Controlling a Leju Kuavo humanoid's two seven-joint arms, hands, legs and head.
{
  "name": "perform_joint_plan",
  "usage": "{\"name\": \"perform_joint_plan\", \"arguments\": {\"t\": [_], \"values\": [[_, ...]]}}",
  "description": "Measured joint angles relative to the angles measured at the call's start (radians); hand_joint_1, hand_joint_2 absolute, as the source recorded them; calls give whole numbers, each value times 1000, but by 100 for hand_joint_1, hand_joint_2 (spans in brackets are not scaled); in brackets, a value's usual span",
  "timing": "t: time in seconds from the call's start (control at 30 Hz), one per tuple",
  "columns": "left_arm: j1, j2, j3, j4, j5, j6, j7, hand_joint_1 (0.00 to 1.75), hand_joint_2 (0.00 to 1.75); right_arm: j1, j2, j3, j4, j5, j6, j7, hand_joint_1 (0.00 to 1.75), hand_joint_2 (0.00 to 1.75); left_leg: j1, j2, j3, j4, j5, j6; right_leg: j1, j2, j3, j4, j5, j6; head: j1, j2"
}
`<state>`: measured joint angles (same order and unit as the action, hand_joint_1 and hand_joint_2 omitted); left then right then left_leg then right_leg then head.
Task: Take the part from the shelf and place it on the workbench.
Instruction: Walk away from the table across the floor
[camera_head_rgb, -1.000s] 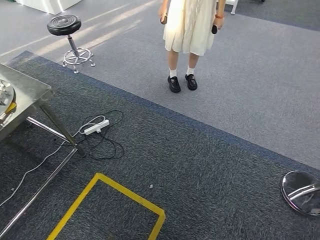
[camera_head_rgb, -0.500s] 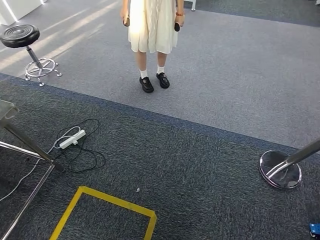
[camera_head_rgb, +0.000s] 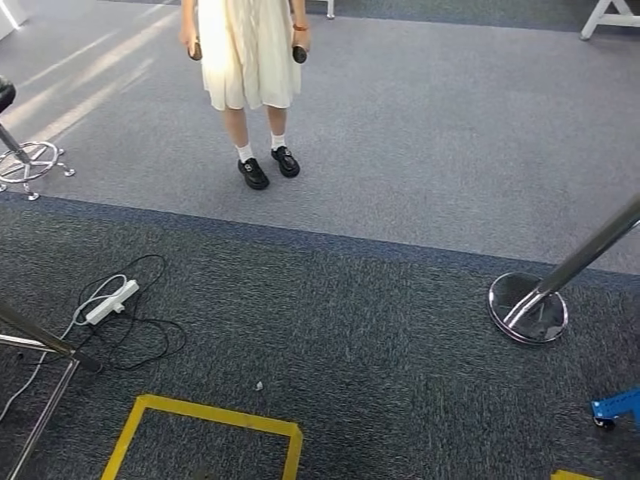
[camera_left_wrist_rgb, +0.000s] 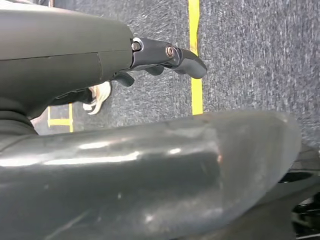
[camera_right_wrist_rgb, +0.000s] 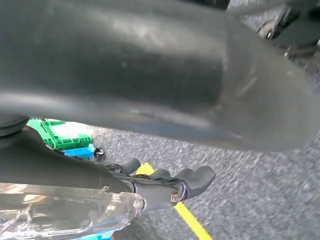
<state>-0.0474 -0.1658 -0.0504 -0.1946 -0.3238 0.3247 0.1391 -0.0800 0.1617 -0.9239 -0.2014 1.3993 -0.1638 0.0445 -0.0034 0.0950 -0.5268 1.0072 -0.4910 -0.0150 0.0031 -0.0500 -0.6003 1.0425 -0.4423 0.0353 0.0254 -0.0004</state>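
Note:
No shelf and no workbench top are in the head view. My left hand (camera_left_wrist_rgb: 166, 52) hangs over dark carpet with its fingers stretched out and nothing in them. My right hand (camera_right_wrist_rgb: 166, 185) also hangs low with its fingers nearly straight. Crumpled clear plastic (camera_right_wrist_rgb: 64, 212) lies against its underside. I cannot tell whether the hand holds it or what it wraps. Behind that hand a green crate (camera_right_wrist_rgb: 60, 134) and a blue piece (camera_right_wrist_rgb: 81, 151) sit at floor level.
A person (camera_head_rgb: 245, 50) in a pale dress stands ahead on the lighter carpet. At the right are a chrome post base (camera_head_rgb: 527, 307) and a blue frame (camera_head_rgb: 617, 405). A power strip (camera_head_rgb: 112, 301) with cables, a steel table leg (camera_head_rgb: 38, 340) and yellow floor tape (camera_head_rgb: 211, 413) are at the left.
The camera has turned to the right, so the whole scene has slid left. The steel table top has left the picture, and the blue frame has come in.

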Motion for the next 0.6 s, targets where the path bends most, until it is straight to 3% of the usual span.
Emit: {"name": "perform_joint_plan", "arguments": {"t": [0.03,0.1,0.17,0.2,0.23,0.27,0.3,0.33,0.4,0.47,0.53,0.6], "values": [[-1,-1,9,0,-5,2,-3,0,0,1,0,0,0,0,-1,1,0,0,2,1,1,0,-2,-6,-1,11,-1,-2,2,-6,0,0],[-4,-2,15,0,-21,4,-2,0,0,1,0,0,0,-2,-2,2,0,0,5,-28,-11,33,-31,-16,-5,33,-2,-9,8,-17,-2,0],[-4,-2,15,0,-37,6,3,0,0,-1,1,0,0,-4,-3,2,0,0,7,-71,-64,145,-93,-21,-8,54,-3,-11,11,-23,-6,0],[-4,-2,15,0,-42,6,7,0,0,-1,1,0,0,-4,-3,2,0,0,6,-80,-99,213,-121,-22,-9,66,-4,-11,11,-24,-7,0],[-3,-1,15,0,-45,6,10,0,0,-1,2,0,0,-5,-3,2,0,0,7,-85,-126,262,-133,-23,-9,79,-4,-11,11,-24,-8,0],[-2,-1,15,1,-46,6,12,0,0,0,2,0,0,-6,-3,2,0,0,7,-87,-139,280,-125,-23,-10,92,-4,-11,12,-24,-7,0],[-1,0,15,1,-48,7,14,0,0,1,2,0,0,-7,-3,2,0,0,8,-88,-134,259,-97,-23,-11,105,-4,-11,12,-23,-7,0],[-1,0,16,1,-45,7,15,0,0,1,2,0,0,-8,-3,2,0,0,10,-95,-112,204,-58,-23,-13,118,-3,-11,13,-21,-7,0],[-1,-3,27,1,-8,10,9,0,0,0,2,0,0,-11,-3,2,0,0,20,-141,-56,76,3,-25,-13,143,-7,-6,14,-12,-9,0],[-3,-8,60,1,51,18,-10,0,0,0,2,0,0,-13,-5,2,0,0,26,-177,-32,14,17,-17,-13,164,-15,-5,18,1,-11,0],[-4,-12,93,0,74,26,-22,0,0,5,2,-1,0,-13,-6,4,0,0,23,-163,-30,9,17,0,-16,178,-22,-10,23,13,-11,0],[-4,-14,107,0,67,32,-23,0,0,10,2,-1,0,-12,-6,6,0,0,22,-143,-28,6,21,16,-15,141,-37,14,8,21,-6,0]]}}
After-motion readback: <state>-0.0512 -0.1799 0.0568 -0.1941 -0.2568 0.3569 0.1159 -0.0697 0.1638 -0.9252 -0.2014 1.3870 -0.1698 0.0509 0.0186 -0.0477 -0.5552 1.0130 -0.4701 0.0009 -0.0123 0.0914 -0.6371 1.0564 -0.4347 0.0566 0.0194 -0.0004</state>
